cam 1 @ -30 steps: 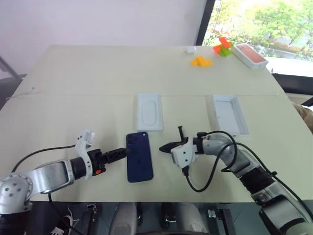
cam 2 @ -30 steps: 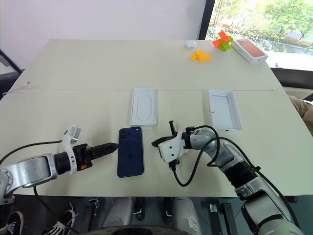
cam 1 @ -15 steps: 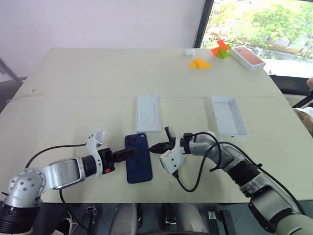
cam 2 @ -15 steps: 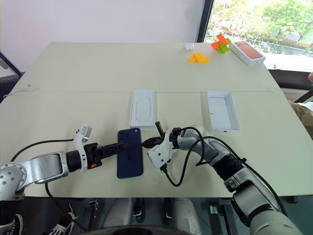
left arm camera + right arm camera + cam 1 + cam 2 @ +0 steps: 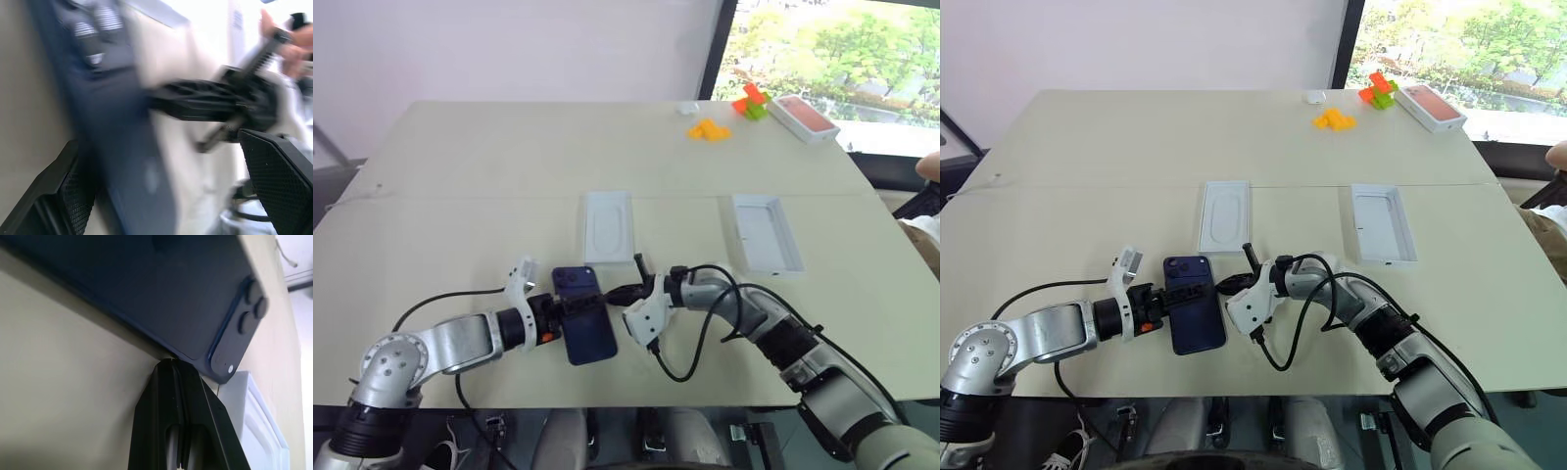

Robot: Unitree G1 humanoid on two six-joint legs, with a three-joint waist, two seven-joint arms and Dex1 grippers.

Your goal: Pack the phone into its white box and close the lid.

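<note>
Phone lies unpacked on the counter. Left gripper, spread, straddles it; right gripper, pressed together, touches its 3 o'clock edge. Box, at 2 o'clock, is empty.

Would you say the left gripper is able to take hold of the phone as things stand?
Probably yes. The left gripper is open with its fingers on either side of the phone, which lies flat on the table. The shut right gripper presses the phone's opposite edge but does not block the left.
</note>
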